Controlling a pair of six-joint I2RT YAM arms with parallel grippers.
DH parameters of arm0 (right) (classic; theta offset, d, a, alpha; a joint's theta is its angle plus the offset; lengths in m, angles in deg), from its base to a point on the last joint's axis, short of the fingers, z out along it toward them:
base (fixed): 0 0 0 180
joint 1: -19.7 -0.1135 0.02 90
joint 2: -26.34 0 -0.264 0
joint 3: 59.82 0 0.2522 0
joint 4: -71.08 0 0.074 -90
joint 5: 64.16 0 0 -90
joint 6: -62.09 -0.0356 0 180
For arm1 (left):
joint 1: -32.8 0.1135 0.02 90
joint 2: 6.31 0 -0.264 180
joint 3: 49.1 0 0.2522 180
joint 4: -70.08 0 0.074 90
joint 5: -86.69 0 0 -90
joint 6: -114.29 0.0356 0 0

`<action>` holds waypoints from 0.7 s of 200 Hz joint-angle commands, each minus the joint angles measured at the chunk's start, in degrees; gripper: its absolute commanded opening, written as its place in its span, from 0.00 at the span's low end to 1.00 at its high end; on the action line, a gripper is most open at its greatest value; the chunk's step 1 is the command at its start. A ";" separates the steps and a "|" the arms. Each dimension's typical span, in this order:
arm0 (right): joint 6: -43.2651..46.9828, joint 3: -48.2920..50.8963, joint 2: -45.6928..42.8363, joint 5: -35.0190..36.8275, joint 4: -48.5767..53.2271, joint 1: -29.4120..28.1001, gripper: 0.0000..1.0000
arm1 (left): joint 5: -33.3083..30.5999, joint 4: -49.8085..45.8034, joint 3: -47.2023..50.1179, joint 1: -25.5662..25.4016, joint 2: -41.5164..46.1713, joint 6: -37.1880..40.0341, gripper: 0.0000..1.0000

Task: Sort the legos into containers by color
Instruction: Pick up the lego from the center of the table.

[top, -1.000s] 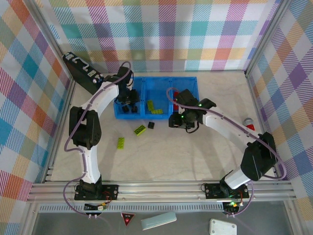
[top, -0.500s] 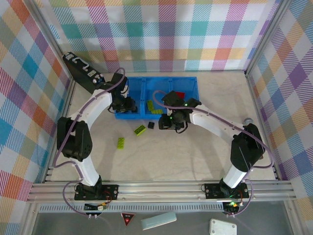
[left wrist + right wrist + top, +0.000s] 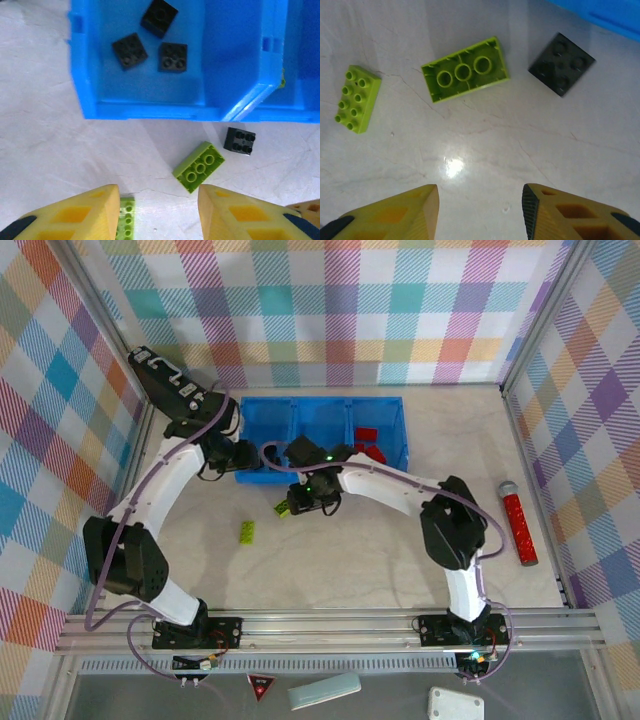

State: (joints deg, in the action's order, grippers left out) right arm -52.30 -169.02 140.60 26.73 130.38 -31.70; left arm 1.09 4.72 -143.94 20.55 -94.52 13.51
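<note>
The blue tray (image 3: 385, 420) lies at the back of the table. Its left compartment (image 3: 100, 65) holds three black legos (image 3: 129, 50); red legos (image 3: 366, 434) lie in the right one. On the table in front of it are an upside-down green lego (image 3: 465, 70), a studded green lego (image 3: 357, 99) and a black lego (image 3: 561, 63). My left gripper (image 3: 159, 215) hangs open just in front of the tray's left end, with the upside-down green lego (image 3: 199, 166) ahead of it. My right gripper (image 3: 480, 215) is open and empty above the loose bricks (image 3: 246, 531).
A black flat case (image 3: 172, 385) leans at the back left wall. A red cylinder with a grey tip (image 3: 518, 527) lies at the right. My right arm (image 3: 390, 485) crosses in front of the tray's middle. Bare table stretches toward the near edge.
My right arm has swung left from the tray's right side to the loose bricks. My left gripper has drawn back out of the left compartment toward the left.
</note>
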 commanded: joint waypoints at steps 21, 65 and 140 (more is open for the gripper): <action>9.06 -7.08 5.84 4.63 1.45 -0.98 0.62 | -1.69 0.14 4.59 3.23 4.89 4.38 0.45; 11.24 -13.08 11.50 5.19 1.64 -1.24 0.75 | -3.20 6.03 10.14 3.88 6.50 4.24 0.47; 12.89 -21.33 18.98 6.37 3.68 -1.62 0.82 | -3.69 9.31 12.66 4.95 6.75 5.78 0.46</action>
State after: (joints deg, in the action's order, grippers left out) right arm -40.69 -187.24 157.34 32.54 132.02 -32.83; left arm -1.92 12.77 -131.66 24.46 -89.05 18.16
